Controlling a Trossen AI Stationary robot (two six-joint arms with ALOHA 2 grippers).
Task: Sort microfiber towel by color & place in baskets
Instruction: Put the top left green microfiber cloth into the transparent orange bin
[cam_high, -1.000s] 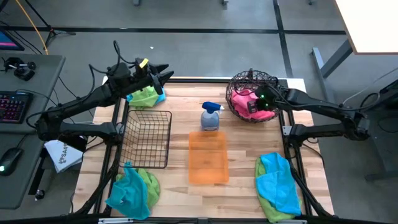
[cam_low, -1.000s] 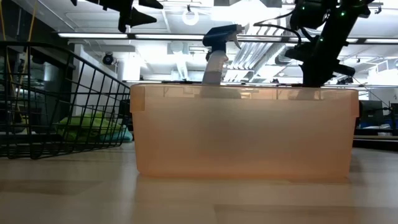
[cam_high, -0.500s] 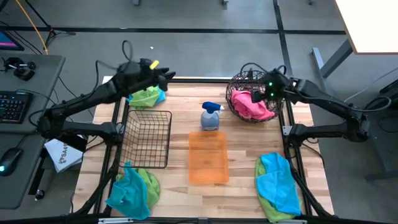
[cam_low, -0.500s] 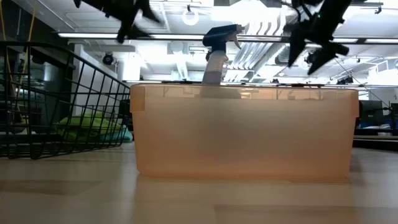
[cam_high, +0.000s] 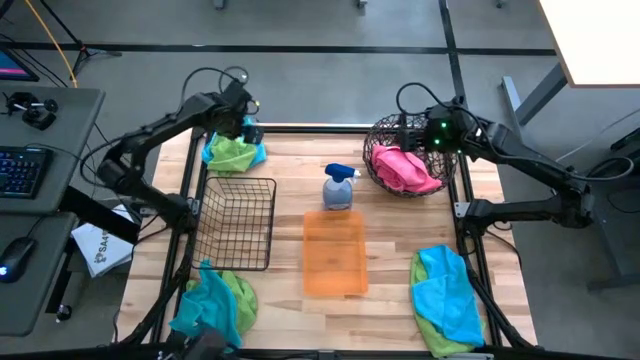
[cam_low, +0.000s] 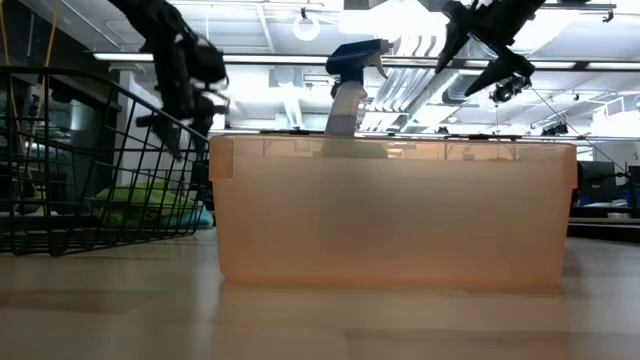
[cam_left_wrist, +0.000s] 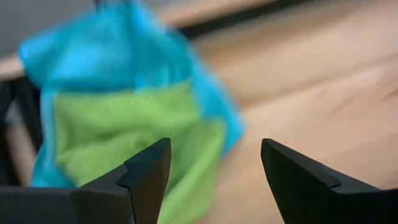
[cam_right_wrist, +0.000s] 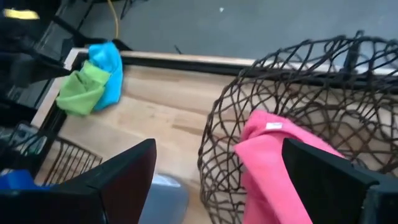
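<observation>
Left gripper (cam_left_wrist: 208, 180), jaws part open and empty, hangs above the green towel (cam_high: 232, 155) lying on a blue towel (cam_high: 256, 153) at the far left corner. Soft, light, limp: pinch a raised fold. Right gripper (cam_right_wrist: 214, 180), wide, empty, hovers over the round basket (cam_high: 385, 135) holding a pink towel (cam_high: 405, 168).

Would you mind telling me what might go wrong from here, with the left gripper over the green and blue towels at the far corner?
1. The left gripper, open, faces a green towel lying on a blue towel; one pinch may lift both colours together.
2. That pile sits at the table edge, so a nudge could push it off.
3. The right gripper is open near the round basket; the pink towel leans on its rim and may snag.
</observation>
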